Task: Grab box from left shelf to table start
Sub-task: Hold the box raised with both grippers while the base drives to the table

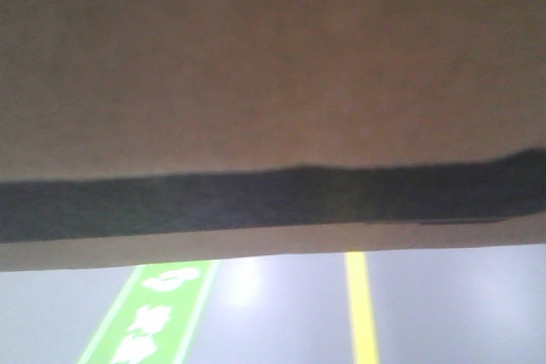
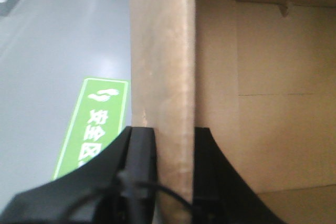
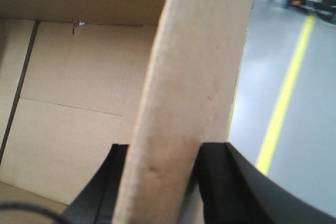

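The brown cardboard box (image 1: 273,66) fills most of the front view, close to the camera, with a black printed band across its side. It hangs above the grey floor. My left gripper (image 2: 173,140) is shut on the box's left wall (image 2: 163,77), one finger outside and one inside. My right gripper (image 3: 160,153) is shut on the box's right wall (image 3: 194,77) in the same way. The open inside of the box shows in both wrist views. The left shelf and the table are out of view.
Grey floor lies below the box. A green floor sign with white characters (image 1: 153,309) is at lower left, also in the left wrist view (image 2: 92,124). A yellow floor line (image 1: 363,309) runs at right, also in the right wrist view (image 3: 286,98).
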